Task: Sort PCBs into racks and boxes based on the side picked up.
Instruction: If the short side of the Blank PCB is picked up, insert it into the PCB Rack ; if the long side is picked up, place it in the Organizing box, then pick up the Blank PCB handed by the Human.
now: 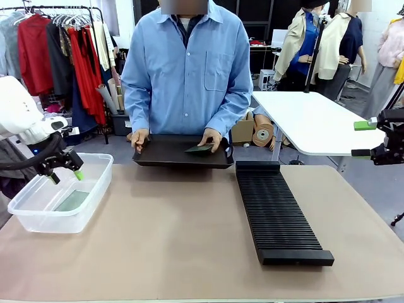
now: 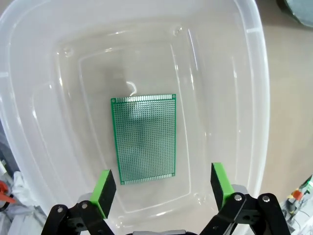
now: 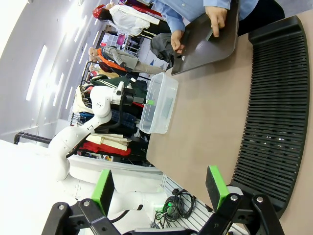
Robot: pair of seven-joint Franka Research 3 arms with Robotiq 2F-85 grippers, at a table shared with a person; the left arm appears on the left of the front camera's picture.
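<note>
PCB (image 2: 143, 139) lies flat in the box (image 2: 254, 98) under the left jaws, which are spread apart. Right jaws also stand apart. A hand (image 1: 211, 137) partly hides another board (image 1: 199, 149).

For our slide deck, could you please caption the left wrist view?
Open left pincer above a green PCB lying flat in the clear box.

Lighting: bright, even, from overhead; long ceiling strips (image 3: 41, 68) register as white streaks in the right wrist view.
Shadows: soft and faint on the bench (image 1: 177, 233); 1 dim patch across the PCB (image 2: 143, 138).
Glare: pale highlights on the walls of the clear tub (image 2: 244, 98); the left part of the right wrist view is washed out.
Focus: sharp at centre.
Distortion: wide-angle bowing curves the rack (image 3: 279, 107).
</note>
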